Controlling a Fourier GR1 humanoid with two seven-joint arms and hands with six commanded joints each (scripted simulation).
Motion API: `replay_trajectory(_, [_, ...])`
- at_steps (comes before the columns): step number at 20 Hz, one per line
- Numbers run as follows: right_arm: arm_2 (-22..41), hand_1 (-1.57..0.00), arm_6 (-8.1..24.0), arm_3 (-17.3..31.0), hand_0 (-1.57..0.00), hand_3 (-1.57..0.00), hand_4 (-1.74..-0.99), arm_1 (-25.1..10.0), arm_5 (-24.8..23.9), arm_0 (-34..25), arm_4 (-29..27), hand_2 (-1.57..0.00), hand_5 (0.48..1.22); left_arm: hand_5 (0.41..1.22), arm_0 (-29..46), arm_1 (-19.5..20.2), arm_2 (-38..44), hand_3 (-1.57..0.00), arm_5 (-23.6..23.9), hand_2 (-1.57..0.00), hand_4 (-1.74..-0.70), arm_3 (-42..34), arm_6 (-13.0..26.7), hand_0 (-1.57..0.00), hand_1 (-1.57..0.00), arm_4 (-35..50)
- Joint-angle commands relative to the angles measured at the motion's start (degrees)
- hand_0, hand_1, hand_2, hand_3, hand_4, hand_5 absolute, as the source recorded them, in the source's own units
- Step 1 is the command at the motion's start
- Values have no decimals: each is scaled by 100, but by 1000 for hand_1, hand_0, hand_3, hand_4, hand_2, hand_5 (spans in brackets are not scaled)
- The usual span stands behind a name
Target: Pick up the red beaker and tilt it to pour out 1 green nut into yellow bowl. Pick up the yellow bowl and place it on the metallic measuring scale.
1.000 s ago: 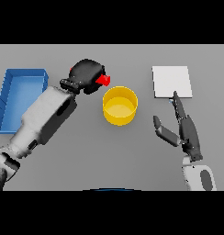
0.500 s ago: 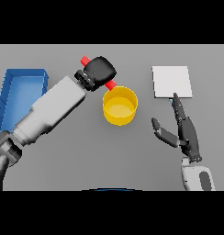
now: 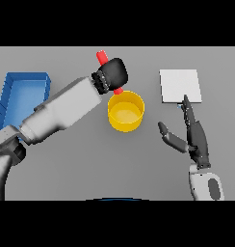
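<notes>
- Fingers of left hand [image 3: 113,75] are clamping red beaker [image 3: 102,57], tilting it at rim of yellow bowl [image 3: 125,112]; no nut showing in bowl
- Right hand [image 3: 192,136] is resting with fingers spread, near scale [image 3: 180,85]; bowl transfer not yet done

Evenly and softly lit, with no visible lamp and no glare on the grey table [image 3: 90,169]. Faint, diffuse shading only: slightly darker inside the yellow bowl [image 3: 125,112] along its near wall, and dim along the underside of the left arm [image 3: 61,113]. Mildly soft throughout, edges a little fuzzy, without bending toward the borders.
</notes>
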Motion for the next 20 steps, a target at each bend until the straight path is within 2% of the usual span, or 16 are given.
replay_trajectory(1, [14, 1, 1, 12, 1, 1, -1147, 25, 8, -1, -11, 1, 566, 1221, -15, 0, -111, -1559, 36, -1571, -1738, 31, -108, -1571, -1571, -86])
replay_trajectory(5, [48, 1, -133, -64, 1, 1, -1132, -35, 18, 95, 64, 1, 573, 1221, -161, -3, -530, -1566, 224, -1571, -1734, 125, -259, -1571, -1571, -519])
replay_trajectory(8, [56, 1, -77, -80, 1, 1, -1135, -8, 52, 102, 17, 1, 580, 1221, -332, -115, -740, -1568, 279, -1571, -1732, 250, -253, -1571, -1571, -775])
replay_trajectory(9, [51, 1, -14, -56, 1, 1, -1133, -2, 25, 69, 38, 1, 579, 1221, -408, -128, -816, -1569, 286, -1571, -1733, 289, -309, -1571, -1571, -852])
replay_trajectory(11, [43, 1, -151, -50, 1, 1, -1128, -4, 9, 134, 44, 1, 575, 1221, -636, -180, -940, -1570, 356, -1571, -1733, 337, -356, -1571, -1571, -1017])
replay_trajectory(13, [90, 1, -148, -47, 1, 1, -1138, 52, -46, 153, 119, 1, 572, 1221, -929, -207, -1000, -1570, 353, -1571, -1732, 374, -528, -1571, -1571, -1105])
replay_trajectory(17, [62, 1, -39, -111, 1, 1, -1133, -11, -72, 58, 152, 1, 557, 1221, -1903, 34, -702, -1571, 491, -1571, -1727, 877, -772, -1571, -1571, -1103])
replay_trajectory(20, [56, 1, -61, -3, 1, 1, -1128, 27, 2, -15, 46, 1, 554, 1221, -2348, 279, -122, -1571, 697, -1571, -1720, 1383, -610, -1571, -1571, -810])
